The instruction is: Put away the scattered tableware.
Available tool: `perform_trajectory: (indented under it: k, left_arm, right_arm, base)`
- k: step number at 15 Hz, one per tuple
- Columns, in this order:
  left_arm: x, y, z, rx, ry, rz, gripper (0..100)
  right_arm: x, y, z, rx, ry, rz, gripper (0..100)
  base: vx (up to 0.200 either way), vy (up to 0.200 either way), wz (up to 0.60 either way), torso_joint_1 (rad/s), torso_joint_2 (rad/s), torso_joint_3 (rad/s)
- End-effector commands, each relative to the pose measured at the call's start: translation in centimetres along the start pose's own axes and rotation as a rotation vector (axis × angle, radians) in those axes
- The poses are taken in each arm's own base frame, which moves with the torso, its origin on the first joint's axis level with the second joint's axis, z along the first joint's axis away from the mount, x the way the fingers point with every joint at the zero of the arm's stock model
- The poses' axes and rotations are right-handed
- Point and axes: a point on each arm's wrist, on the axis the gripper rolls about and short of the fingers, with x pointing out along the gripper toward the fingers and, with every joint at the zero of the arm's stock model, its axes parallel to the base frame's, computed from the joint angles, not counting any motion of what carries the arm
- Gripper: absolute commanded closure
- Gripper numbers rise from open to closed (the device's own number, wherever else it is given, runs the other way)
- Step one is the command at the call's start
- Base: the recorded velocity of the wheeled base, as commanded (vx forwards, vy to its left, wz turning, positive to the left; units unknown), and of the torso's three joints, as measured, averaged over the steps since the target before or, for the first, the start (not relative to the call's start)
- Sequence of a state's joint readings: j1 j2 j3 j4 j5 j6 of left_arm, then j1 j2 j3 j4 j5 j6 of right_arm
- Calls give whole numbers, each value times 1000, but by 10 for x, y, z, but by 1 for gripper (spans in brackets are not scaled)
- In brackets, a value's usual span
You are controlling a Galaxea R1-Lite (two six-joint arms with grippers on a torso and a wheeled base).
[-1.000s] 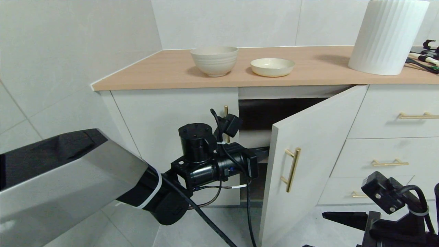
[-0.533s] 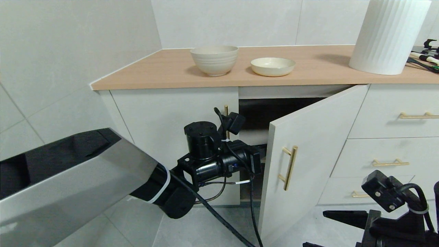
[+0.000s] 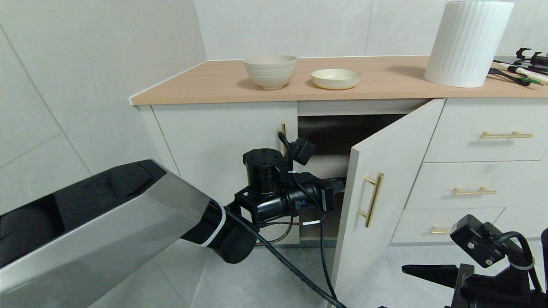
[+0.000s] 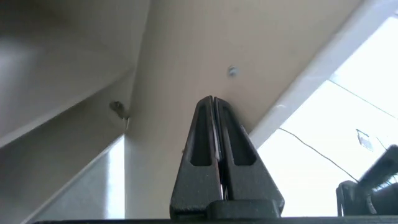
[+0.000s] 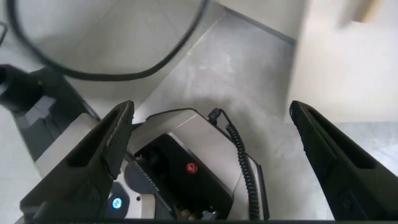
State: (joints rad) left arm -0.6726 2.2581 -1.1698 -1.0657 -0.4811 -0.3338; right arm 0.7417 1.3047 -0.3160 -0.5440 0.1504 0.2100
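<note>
Fingers of the left gripper are pressed together, empty, behind the cabinet door; the right gripper's are spread. The door should be pushed steadily wider.

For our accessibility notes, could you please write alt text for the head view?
The left gripper sits at the opening of a lower cabinet, beside its swung-open door. Above, on the wooden counter, stand a cream bowl and a shallow dish, apart.
</note>
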Motion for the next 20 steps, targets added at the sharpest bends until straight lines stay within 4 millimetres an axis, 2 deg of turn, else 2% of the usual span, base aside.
perform_trajectory:
  k: [1,6,8,9,11,12,14,15,17,18,20]
  left_arm:
    - [8,3,-3,4,-6,3,100]
    - [22,-5,-5,13,-16,-23,100]
    - [39,-32,-6,18,-11,-72,100]
    - [49,-62,-7,32,-17,-145,100]
    - [56,-105,-8,39,-10,-250,100]
    - [54,-116,-10,38,0,-271,100]
    - [50,-110,-7,35,0,-247,100]
    - [36,-75,-4,24,8,-158,100]
    - [19,-57,0,13,17,-100,100]
    - [-1,-44,10,10,12,-48,100]
    - [-41,-35,29,14,-4,25,100]
  right_arm:
    - [0,0,0,1,1,-1,0]
    - [0,0,0,0,-4,2,0]
    - [-7,2,2,-6,-27,19,0]
    - [-15,6,0,-16,-43,60,0]
    - [-28,10,-3,-31,-62,169,0]
    - [-34,12,-2,-38,-76,214,0]
    - [-38,13,-1,-44,-94,231,0]
    - [-37,13,0,-43,-92,227,0]
    - [-36,13,1,-41,-93,226,0]
    - [-35,11,5,-34,-104,211,0]
    - [-26,2,13,-6,-107,140,0]
  base:
    - [0,0,0,0,0,0]
    - [0,0,0,0,0,0]
    - [0,0,0,0,0,0]
    - [0,0,0,0,0,0]
    - [0,0,0,0,0,0]
    - [0,0,0,0,0,0]
    - [0,0,0,0,0,0]
    - [0,0,0,0,0,0]
    - [0,0,0,0,0,0]
    - [0,0,0,0,0,0]
    - [0,0,0,0,0,0]
